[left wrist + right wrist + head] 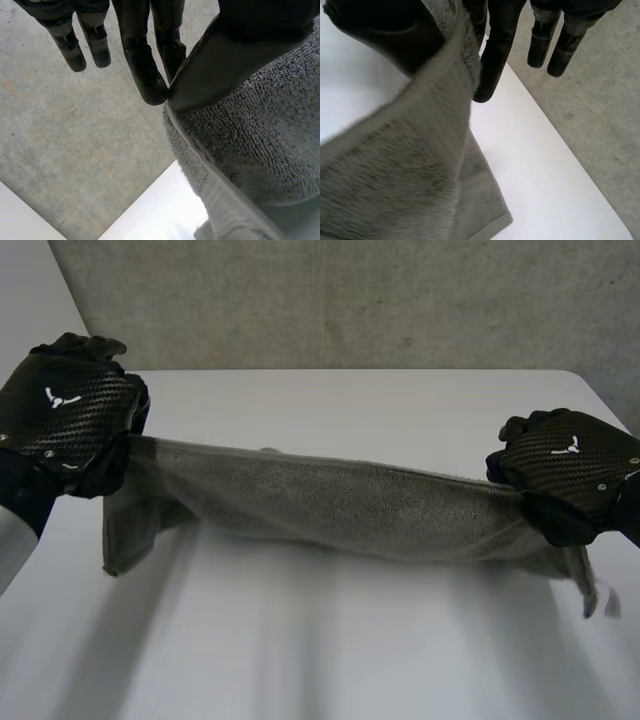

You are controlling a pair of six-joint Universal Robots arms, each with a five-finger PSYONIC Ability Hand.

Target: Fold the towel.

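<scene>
Grey terry towel (330, 505) sags mid-frame above the white desk (350, 400), its ends pinched by the left hand (65, 415) at frame left and the right hand (570, 465) at frame right. Soft, light and limp, it is likely best gripped at the corners.

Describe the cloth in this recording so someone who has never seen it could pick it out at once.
Start at the white table, then look between the left hand and the right hand. The towel hangs stretched from one to the other, pinched at each end. It is the only soft, grey, fuzzy thing there.
</scene>
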